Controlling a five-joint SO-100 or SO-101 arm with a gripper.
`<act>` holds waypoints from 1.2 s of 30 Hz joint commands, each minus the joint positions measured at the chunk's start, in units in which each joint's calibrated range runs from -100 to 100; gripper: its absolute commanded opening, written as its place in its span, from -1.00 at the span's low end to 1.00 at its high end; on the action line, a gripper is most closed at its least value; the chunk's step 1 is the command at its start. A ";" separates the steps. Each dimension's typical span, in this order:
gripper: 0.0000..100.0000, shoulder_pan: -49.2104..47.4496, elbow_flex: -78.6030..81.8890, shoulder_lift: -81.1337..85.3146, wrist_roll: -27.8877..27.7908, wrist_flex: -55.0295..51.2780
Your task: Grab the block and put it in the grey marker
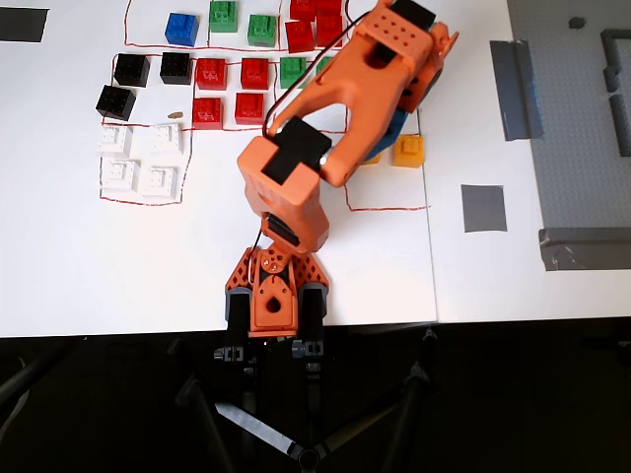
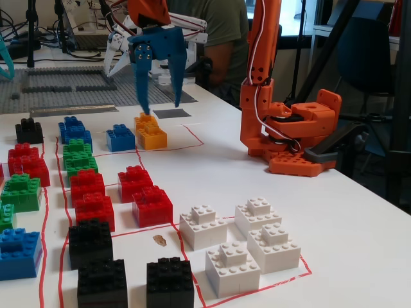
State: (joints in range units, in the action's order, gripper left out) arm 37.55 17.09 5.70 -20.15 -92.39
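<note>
Two yellow-orange blocks sit side by side inside a red-lined box; in the fixed view one is nearer point(image 2: 153, 137) and one behind it point(image 2: 144, 120). In the overhead view one block point(image 1: 409, 150) shows fully and the other point(image 1: 370, 158) peeks out from under the arm. My gripper point(image 2: 159, 106) has blue fingers pointing down, open and empty, just above the blocks. In the overhead view my orange arm point(image 1: 335, 108) hides most of it. The grey marker point(image 1: 483, 208) is a flat square to the right of the blocks; it also shows in the fixed view point(image 2: 171, 113) beyond them.
Red point(image 2: 144, 199), green point(image 2: 80, 154), blue point(image 2: 120, 137), black point(image 2: 96, 244) and white point(image 2: 237, 237) bricks stand in red-lined boxes. A grey studded baseplate point(image 1: 582, 118) with long tape strips point(image 1: 515, 89) lies to the right. A dark grey rectangle point(image 1: 22, 25) is at top left.
</note>
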 commanded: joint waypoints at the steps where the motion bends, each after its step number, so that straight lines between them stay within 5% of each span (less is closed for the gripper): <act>1: -0.51 1.22 -1.52 2.07 -0.29 1.86; 36: -0.46 1.14 1.03 -7.60 -0.63 11.32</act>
State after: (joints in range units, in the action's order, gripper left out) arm 37.82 19.15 -5.35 -20.10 -81.90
